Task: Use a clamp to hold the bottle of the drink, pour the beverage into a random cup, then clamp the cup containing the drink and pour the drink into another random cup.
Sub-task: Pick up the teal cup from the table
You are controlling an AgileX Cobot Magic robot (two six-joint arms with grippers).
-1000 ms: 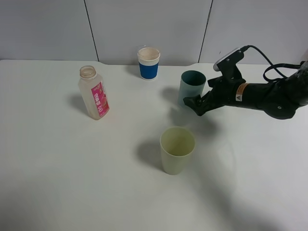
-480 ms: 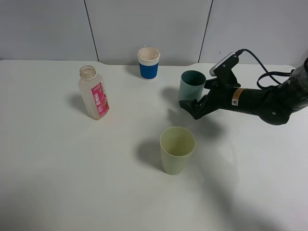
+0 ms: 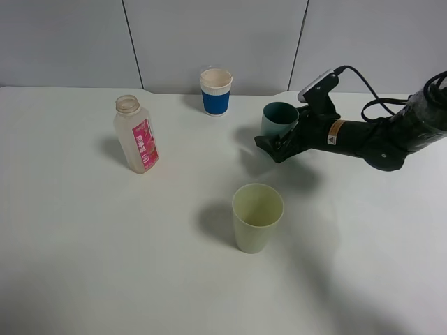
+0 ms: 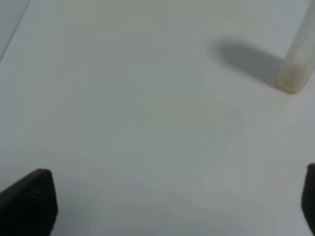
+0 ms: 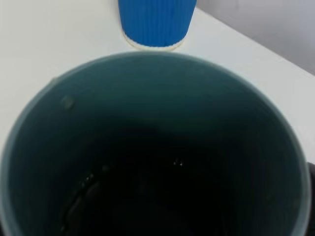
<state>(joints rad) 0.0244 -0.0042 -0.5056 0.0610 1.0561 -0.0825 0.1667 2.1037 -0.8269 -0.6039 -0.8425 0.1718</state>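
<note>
Straddling the upright teal cup [image 3: 280, 118] low on its wall, the right gripper [image 3: 273, 149] has its fingers spread, one either side, not yet pinching. The yellow-green cup [image 3: 257, 216] stands well apart, off to one side of those fingers.

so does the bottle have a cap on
No, the bottle stands upright on the table with its wide round neck open and no cap on it.

Black arm [image 3: 380, 139], orange label [image 3: 337, 131]; black cable [image 3: 357, 74]
</note>
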